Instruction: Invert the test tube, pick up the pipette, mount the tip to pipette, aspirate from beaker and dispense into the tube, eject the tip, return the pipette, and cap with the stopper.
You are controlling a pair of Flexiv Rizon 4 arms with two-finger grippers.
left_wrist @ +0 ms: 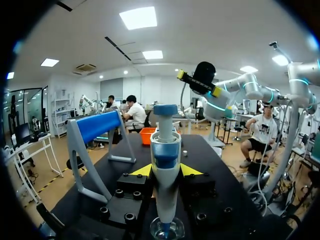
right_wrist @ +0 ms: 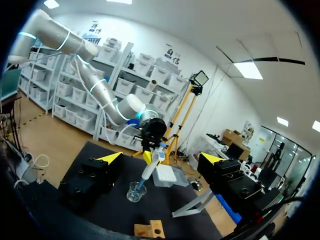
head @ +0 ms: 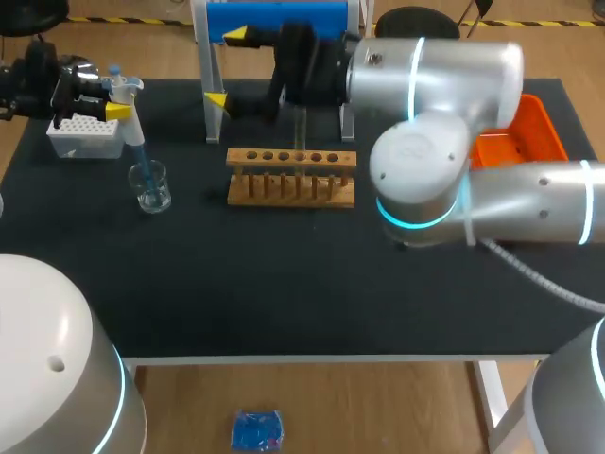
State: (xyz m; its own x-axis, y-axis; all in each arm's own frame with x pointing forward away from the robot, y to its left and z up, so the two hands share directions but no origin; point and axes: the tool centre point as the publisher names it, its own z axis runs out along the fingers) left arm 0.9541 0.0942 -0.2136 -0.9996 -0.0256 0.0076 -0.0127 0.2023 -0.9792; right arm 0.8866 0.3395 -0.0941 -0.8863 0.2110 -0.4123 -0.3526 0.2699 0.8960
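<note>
My left gripper [head: 115, 102] is shut on the white and blue pipette [head: 125, 95] and holds it upright at the table's far left. The pipette's blue tip [head: 140, 156] points down into the glass beaker [head: 151, 186]. In the left wrist view the pipette [left_wrist: 166, 165] stands between the yellow fingertips [left_wrist: 141, 171], with the beaker [left_wrist: 166, 230] directly below. My right gripper [head: 227, 68] hangs open and empty behind the wooden rack [head: 291, 175], left of the clear test tube [head: 301, 128] standing in the rack. The right wrist view looks across at the pipette [right_wrist: 150, 169] and beaker [right_wrist: 134, 191].
A white tip box [head: 85, 137] sits just behind the beaker. The blue pipette stand [head: 279, 21] rises at the back centre, close to my right gripper. An orange tray [head: 525, 128] lies at the far right, partly behind my right arm.
</note>
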